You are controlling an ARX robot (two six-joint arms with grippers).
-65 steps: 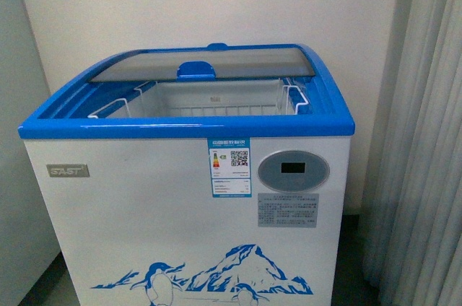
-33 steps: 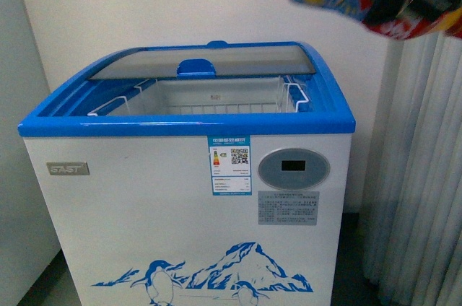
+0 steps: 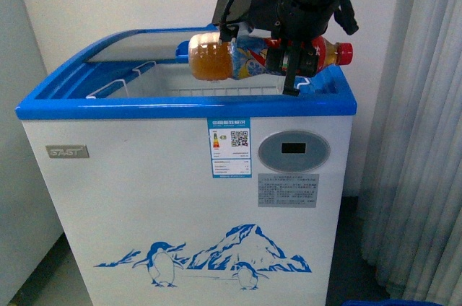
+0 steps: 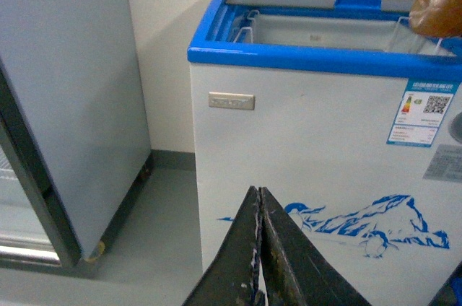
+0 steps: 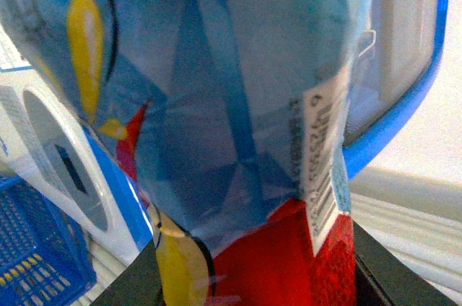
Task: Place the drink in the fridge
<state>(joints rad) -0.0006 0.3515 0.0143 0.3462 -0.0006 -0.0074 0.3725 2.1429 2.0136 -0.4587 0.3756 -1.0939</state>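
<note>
The fridge [image 3: 144, 198] is a white chest freezer with a blue top rim, a penguin decal and an oval grey display; its curved glass lid [image 3: 137, 45] is slid back, leaving the front part open. My right gripper [image 3: 297, 68] is shut on the drink bottle [image 3: 253, 57], an orange drink with a blue and red label and a red cap, held lying sideways just above the opening at the right. The bottle fills the right wrist view [image 5: 216, 104]. My left gripper [image 4: 258, 198] is shut and empty, low in front of the fridge [image 4: 310, 147].
White wire baskets [image 3: 130, 82] sit inside the fridge. A tall grey-white cabinet [image 4: 65, 97] stands to the left. A grey curtain [image 3: 419, 140] hangs at the right. A blue crate [image 5: 36, 248] shows in the right wrist view.
The right arm came down into view with the bottle, from the top right corner to just above the fridge opening. One second ago both were partly in view.
</note>
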